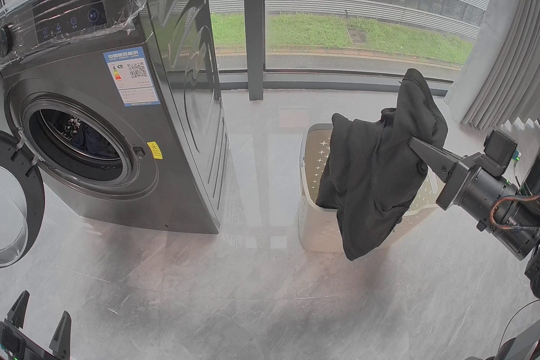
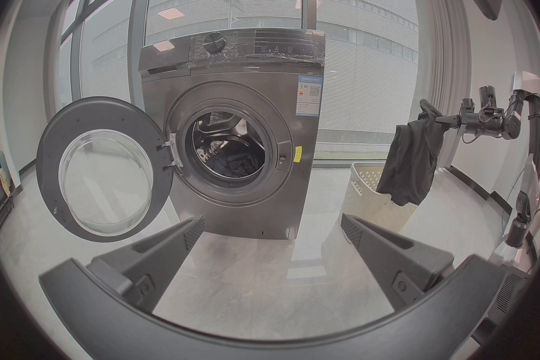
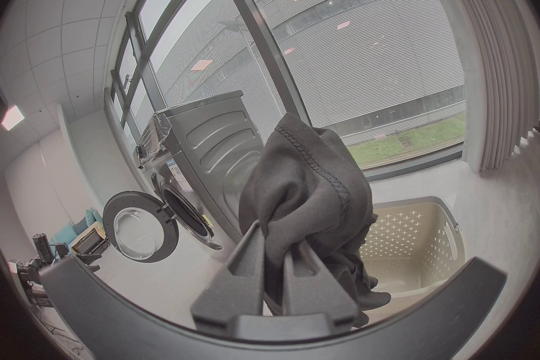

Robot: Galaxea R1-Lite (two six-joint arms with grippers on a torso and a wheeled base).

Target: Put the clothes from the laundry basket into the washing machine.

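Here the right end effector is clamped on a black garment, holding it above the basket. The garment's lower folds hang into the basket and over its near rim. The washer stands left of the basket, with its door swung open and dark clothes in the drum. The left end effector, fingers apart, sits low, well apart from the basket.
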